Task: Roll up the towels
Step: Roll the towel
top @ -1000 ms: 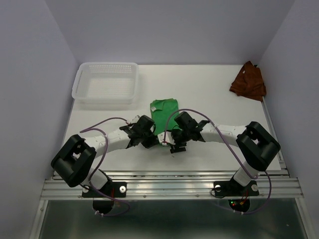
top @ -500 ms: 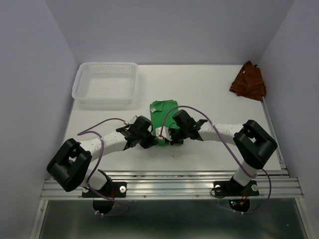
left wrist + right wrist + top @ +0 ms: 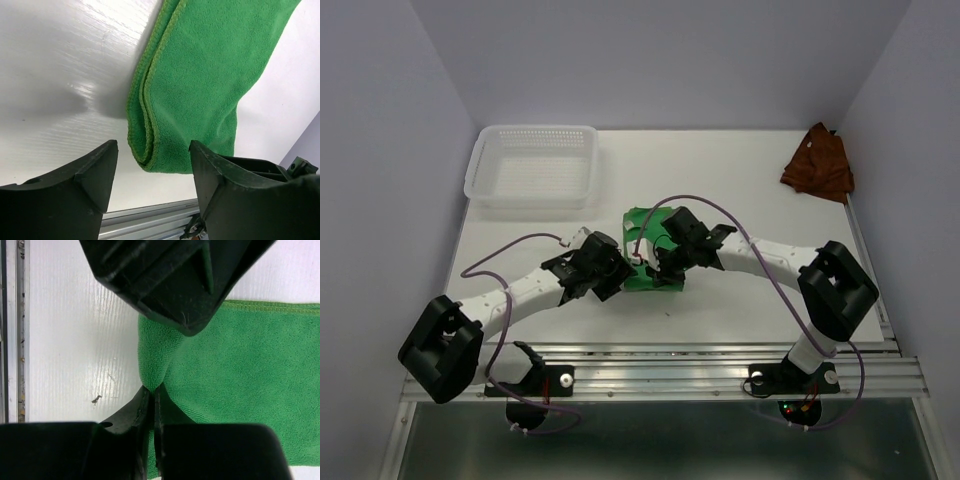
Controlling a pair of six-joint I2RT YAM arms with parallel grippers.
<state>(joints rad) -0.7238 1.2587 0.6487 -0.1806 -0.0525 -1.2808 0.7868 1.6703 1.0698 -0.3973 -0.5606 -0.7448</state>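
Risk first: green towel (image 3: 650, 283) pinched only by a small tuck of its near edge, so liable to slip free if pulled sideways, or to drag flat instead of curling, with no second hold on it. Lies mid-frame in the top view on the white table (image 3: 750, 190), folded double, plush, hemmed edges stacked, no roll visible. Right gripper (image 3: 151, 395) closed tight on that tuck. Left gripper (image 3: 152, 147) spread wide, holding nothing, straddling the folded corner. Rust towel (image 3: 818, 163) crumpled at upper right, well apart; basket (image 3: 532, 165) at upper left.
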